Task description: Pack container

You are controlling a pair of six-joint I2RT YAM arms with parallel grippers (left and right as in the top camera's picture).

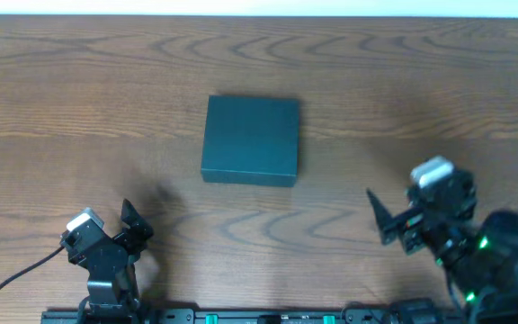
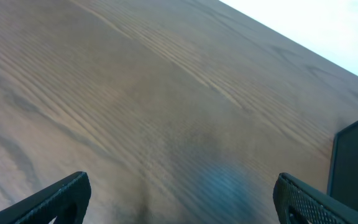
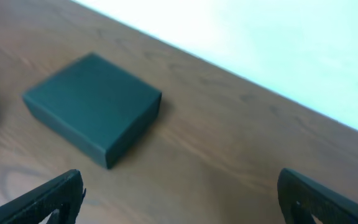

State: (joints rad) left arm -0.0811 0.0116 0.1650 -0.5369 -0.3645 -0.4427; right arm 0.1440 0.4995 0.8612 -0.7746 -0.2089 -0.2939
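Note:
The container (image 1: 251,140) is a dark teal rectangular box lying flat and closed at the middle of the wooden table. In the right wrist view the container (image 3: 92,107) sits ahead and to the left. Only its dark corner (image 2: 357,163) shows at the right edge of the left wrist view. My left gripper (image 1: 135,225) stands open near the front left, well short of the box, with bare wood between its fingers. Near the front right my right gripper (image 1: 385,219) is open too, nothing in it.
The wooden table (image 1: 79,99) ends at a pale back edge (image 1: 259,9) along the top of the overhead view. A black cable (image 1: 12,279) trails from the left arm at the front left.

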